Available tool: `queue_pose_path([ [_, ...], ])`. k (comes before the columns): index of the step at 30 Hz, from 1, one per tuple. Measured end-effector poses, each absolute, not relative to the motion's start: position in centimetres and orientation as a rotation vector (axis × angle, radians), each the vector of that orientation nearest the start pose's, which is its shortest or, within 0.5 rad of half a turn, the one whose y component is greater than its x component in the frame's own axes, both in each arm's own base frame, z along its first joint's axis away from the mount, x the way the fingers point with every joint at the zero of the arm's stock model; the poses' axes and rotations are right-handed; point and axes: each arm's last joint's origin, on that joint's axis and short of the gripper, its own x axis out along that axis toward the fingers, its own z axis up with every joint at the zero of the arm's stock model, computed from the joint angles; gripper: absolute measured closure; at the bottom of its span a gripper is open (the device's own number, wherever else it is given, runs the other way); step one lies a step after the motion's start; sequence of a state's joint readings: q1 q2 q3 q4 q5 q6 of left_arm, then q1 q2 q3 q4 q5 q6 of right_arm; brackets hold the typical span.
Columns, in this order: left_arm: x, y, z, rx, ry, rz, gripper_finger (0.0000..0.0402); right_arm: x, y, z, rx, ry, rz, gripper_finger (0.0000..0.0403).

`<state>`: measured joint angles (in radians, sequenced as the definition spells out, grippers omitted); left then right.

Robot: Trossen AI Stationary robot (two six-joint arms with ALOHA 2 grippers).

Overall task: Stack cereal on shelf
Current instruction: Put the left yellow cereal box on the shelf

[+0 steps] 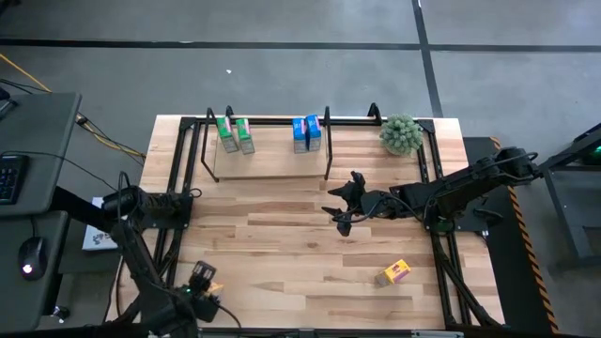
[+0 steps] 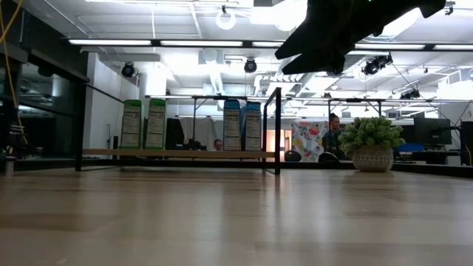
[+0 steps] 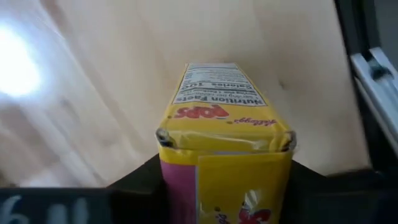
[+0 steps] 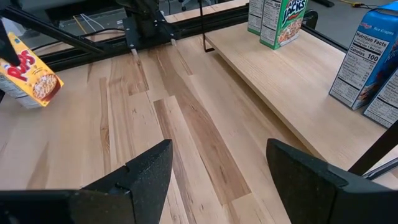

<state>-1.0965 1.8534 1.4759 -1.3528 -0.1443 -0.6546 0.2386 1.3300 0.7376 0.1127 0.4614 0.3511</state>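
While the left claw [image 3: 227, 186] closes on a small yellow cardboard cereal box [image 3: 225, 134] at the wooden surface's [image 1: 282, 244] near-left corner, pickup is underway. Next: lift it to the black-tube wooden-board shelf [image 1: 272, 160]. Right claw [image 4: 217, 168] hovers wide mid-surface.

Four cereal boxes [image 1: 237, 135] on shelf [image 1: 268, 161]; plant [image 1: 400, 134] right of shelf; fifth box [image 1: 393, 272] front right.
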Motion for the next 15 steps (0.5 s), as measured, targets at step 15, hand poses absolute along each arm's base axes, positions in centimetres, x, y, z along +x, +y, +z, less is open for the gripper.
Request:
queue_pose_path([
  [15,26.8,-15.7,30.6,0.884,1.327,0.157,0.0249,27.2,5.3,22.9,0.189,0.407,-0.296,0.0151],
])
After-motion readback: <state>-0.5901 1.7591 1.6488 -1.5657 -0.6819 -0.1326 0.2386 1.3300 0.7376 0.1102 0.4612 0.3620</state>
